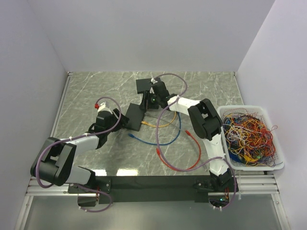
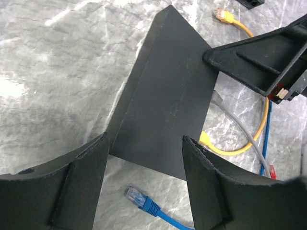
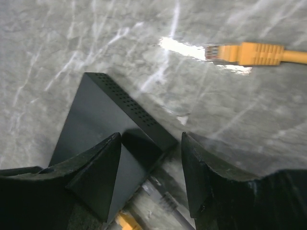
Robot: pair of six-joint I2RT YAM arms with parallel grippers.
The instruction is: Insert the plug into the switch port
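The switch [image 1: 135, 116] is a flat black box on the marble table, with vent holes along one edge [image 3: 129, 108]. My left gripper [image 1: 121, 120] is open, its fingers straddling the switch's near end [image 2: 163, 96]. A blue plug [image 2: 141, 199] lies on the table between those fingers. My right gripper [image 1: 152, 99] is open over the switch's far corner. A grey cable [image 3: 163, 199] runs blurred on the table between its fingers, untouched. A yellow plug [image 3: 230, 52] lies beyond. I cannot tell whether any plug sits in a port.
A second black box [image 1: 144, 85] stands behind the switch. Yellow [image 1: 163, 124], blue [image 1: 160, 143] and red [image 1: 184, 165] cables loop on the table to the right of the switch. A white basket [image 1: 240, 108] full of tangled cables sits at the right edge.
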